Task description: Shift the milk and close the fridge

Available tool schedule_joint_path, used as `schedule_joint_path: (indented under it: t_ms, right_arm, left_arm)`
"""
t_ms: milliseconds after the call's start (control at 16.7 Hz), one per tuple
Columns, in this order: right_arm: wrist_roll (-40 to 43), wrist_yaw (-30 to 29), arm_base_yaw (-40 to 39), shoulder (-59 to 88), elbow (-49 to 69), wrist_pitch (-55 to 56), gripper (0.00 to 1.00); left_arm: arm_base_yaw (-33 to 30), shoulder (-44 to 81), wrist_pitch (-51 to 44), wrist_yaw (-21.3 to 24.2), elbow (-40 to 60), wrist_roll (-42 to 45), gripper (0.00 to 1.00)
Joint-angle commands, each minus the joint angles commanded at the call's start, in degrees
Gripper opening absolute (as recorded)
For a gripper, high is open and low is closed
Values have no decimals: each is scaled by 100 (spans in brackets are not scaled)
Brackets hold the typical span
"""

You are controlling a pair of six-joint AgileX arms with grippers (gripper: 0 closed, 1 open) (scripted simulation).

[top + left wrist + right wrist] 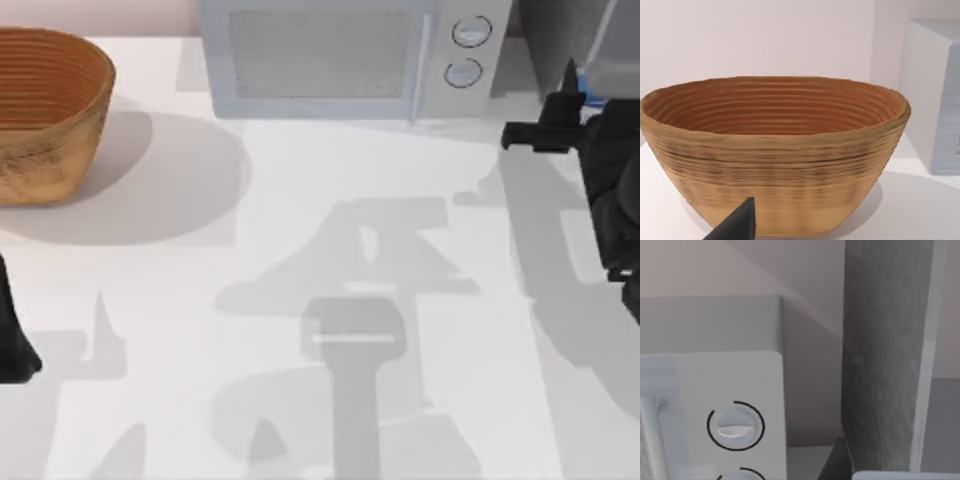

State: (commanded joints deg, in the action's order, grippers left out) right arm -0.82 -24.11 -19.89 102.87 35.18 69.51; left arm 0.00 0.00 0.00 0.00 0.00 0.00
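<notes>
Right gripper [566, 100]: upper right of the top view, dark, raised at the fridge's front with one finger tip pointing toward the back; whether its fingers are open or closed cannot be told.
Milk [592, 97]: a small blue patch just beside the right gripper, at the fridge's foot in the upper right; most of it is hidden by the arm.
Fridge [565, 40]: grey cabinet in the upper right corner of the top view, right of the microwave; in the right wrist view its grey panel with a pale edge strip stands upright.
Microwave [345, 55]: top centre, pale, with two round knobs [470, 50] on its right end.
Basket [45, 110]: woven, brown, upper left of the top view; empty inside in the left wrist view.
Left gripper [15, 340]: dark, at the left edge, well apart from the fridge; one finger tip [737, 225] shows below the basket; open or closed cannot be told.
Table [320, 300]: white, crossed by grey shadows.
</notes>
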Motion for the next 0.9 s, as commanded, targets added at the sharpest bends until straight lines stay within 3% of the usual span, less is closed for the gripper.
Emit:
schedule_joint_path:
  t_ms: [180, 360, 900]
  right_arm:
    - [2, 1269, 1036, -888, -666, -283, 0]
    - [-6, 1999, 1723, -1493, -1142, -502, 0]
    - [-10, 2242, 1930, -1463, -1053, -554, 0]
  left_arm:
    - [0, 0, 0, 0, 0, 0, 100]
    - [0, 0, 0, 0, 0, 0, 100]
    - [0, 0, 0, 0, 0, 0, 100]
